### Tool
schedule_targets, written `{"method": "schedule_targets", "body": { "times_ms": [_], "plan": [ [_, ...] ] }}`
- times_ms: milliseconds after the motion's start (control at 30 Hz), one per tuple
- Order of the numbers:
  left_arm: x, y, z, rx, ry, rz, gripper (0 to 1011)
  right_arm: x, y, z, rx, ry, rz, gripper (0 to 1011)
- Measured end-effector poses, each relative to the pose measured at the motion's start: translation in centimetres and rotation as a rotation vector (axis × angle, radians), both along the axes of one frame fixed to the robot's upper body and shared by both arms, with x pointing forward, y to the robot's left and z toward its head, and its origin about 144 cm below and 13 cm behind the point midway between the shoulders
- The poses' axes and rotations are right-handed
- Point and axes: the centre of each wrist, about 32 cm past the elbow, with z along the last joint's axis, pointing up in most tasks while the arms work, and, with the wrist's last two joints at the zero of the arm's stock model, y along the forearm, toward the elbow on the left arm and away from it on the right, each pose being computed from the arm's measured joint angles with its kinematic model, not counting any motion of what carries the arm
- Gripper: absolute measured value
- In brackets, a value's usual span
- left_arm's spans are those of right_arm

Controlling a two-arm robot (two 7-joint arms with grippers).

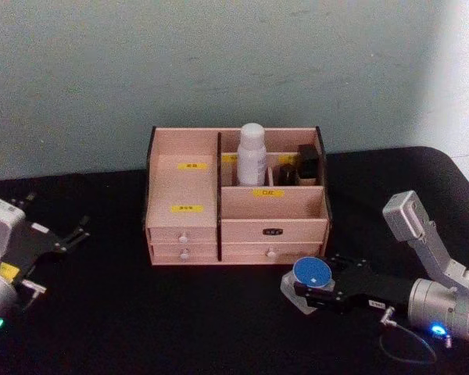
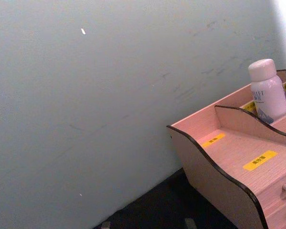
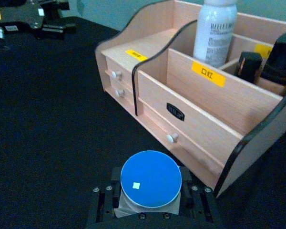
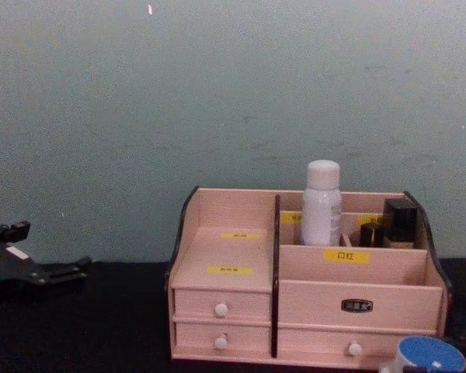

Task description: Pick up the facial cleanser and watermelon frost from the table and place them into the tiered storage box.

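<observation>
The tiered storage box (image 1: 180, 191) stands toward the back edge of the black surface (image 1: 141, 312), about midway between its left and right edges, with its drawers facing the robot and a pale green wall (image 1: 102, 70) behind it. The facial cleanser (image 1: 251, 156) is in the box, standing upright in a rear compartment just right of the dark centre divider and behind the long front compartment with a yellow label (image 1: 268, 192). Two small black bottles (image 1: 300, 166) stand in the rear compartments to its right. The watermelon frost (image 1: 312, 272) is outside the box, just in front of the box's front right corner and apart from it, its blue lid facing up. The right gripper (image 1: 305, 287) reaches in from the surface's right edge, and its jaws are closed around the jar's clear body below the lid; the right wrist view shows a finger on each side of the jar. Whether the jar rests on the surface or is lifted off it cannot be told. The left gripper (image 1: 56, 215) is parked near the left edge of the surface, well apart from the box, with its jaws spread and nothing between them.
</observation>
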Motion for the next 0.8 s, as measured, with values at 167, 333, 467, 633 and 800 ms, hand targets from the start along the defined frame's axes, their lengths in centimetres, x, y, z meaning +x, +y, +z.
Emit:
{"method": "schedule_targets", "body": {
  "times_ms": [167, 333, 467, 633, 800],
  "plan": [
    [0.0, 0.0, 0.0, 0.000, 0.000, 0.000, 1001, 0.2, 0.1, 0.3, 0.009, -0.017, 0.021, 730],
    [0.0, 0.0, 0.0, 0.000, 0.000, 0.000, 1001, 0.6, 0.5, 0.9, 0.020, -0.043, 0.055, 730],
    [0.0, 0.0, 0.0, 0.000, 0.000, 0.000, 1001, 1.2, 1.1, 1.4, 0.033, -0.068, 0.080, 730],
    [0.0, 0.0, 0.0, 0.000, 0.000, 0.000, 1001, 2.3, 2.1, 2.3, 0.055, -0.117, 0.114, 730],
    [0.0, 0.0, 0.0, 0.000, 0.000, 0.000, 1001, 3.4, 2.9, 3.1, 0.067, -0.163, 0.137, 730]
  ]
}}
